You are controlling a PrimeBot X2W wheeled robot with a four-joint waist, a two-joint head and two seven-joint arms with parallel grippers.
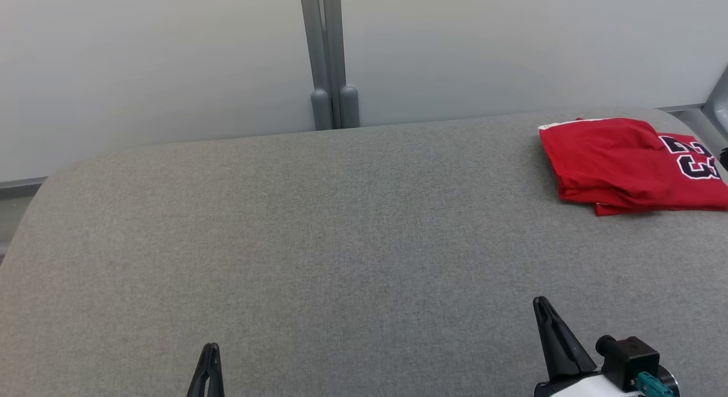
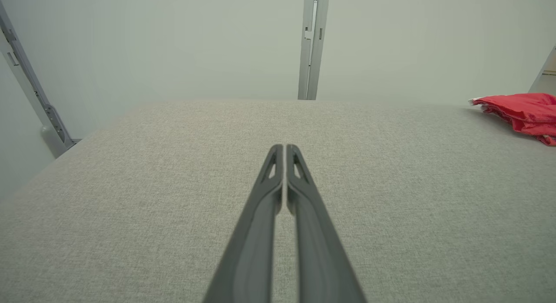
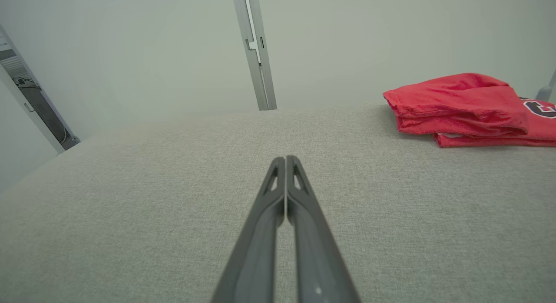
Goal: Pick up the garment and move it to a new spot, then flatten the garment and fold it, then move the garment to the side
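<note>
Red garment lies folded at upper right of head view, on grey counter near its far edge, black no. facing up. Left jaws together at btm left, right jaws together at btm right; both empty, well apart from garment.

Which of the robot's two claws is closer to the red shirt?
The right claw. The folded red shirt lies on its side of the table; the left claw sits farther across.
</note>
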